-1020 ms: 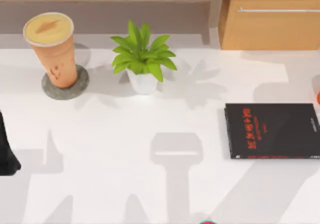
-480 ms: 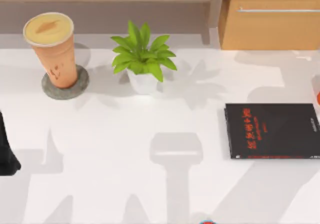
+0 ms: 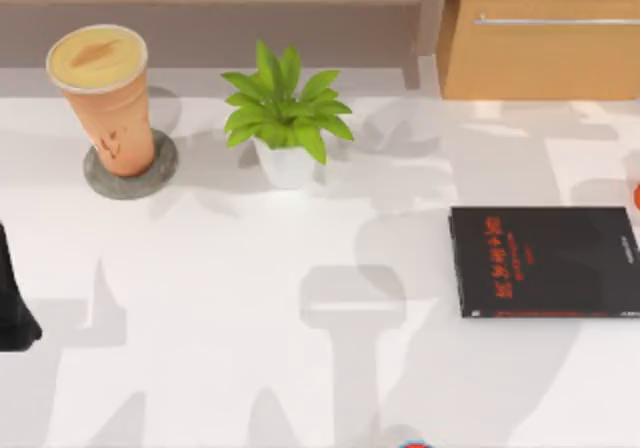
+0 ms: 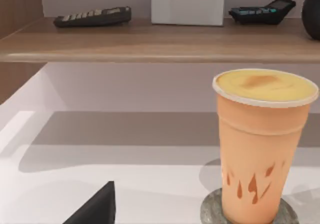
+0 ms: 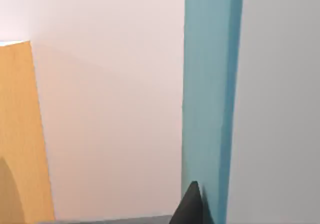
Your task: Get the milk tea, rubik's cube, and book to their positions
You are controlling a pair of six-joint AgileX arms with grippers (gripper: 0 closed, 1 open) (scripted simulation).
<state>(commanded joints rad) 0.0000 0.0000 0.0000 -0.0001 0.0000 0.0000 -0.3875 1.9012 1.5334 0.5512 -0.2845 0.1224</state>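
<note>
- As seen from above, finds milk tea (image 3: 100, 98) upright on a grey coaster (image 3: 130, 176) at the far left of the table (image 3: 250, 298), well apart from plant (image 3: 285, 118) and black book (image 3: 545, 261).
- Looks light but top-heavy and easy to spill, judging by the tall taper and creamy top. Best taken around the mid-wall, below the rim, kept upright and squeezed gently, as the wall may be thin and slick.
- Puts book (image 5: 210, 99), teal, close against right gripper (image 5: 190, 206) in the right wrist view, with a dark tip lying on the cover and a wooden panel (image 5: 20, 134) off to one side. Cannot tell whether clamped or merely alongside.
- Reads as stiff, thick and fairly heavy. Calls for a hold across both covers near the middle, to stop any swing or slip on the smooth cover.
- Leaves left arm (image 3: 12, 308) at the table's left edge, near the milk tea. Shows left gripper (image 4: 95, 211) as one dark corner in the left wrist view, wide or narrow impossible to tell.
- Adds from the left wrist view the dark marks on the milk tea's side, plus a shelf (image 4: 150, 41) carrying a calculator (image 4: 92, 16) and a white box (image 4: 187, 5).
- Gives from the top view the wider layout: milk tea, plant, black book, and a drawer (image 3: 540, 33) at far right.
</note>
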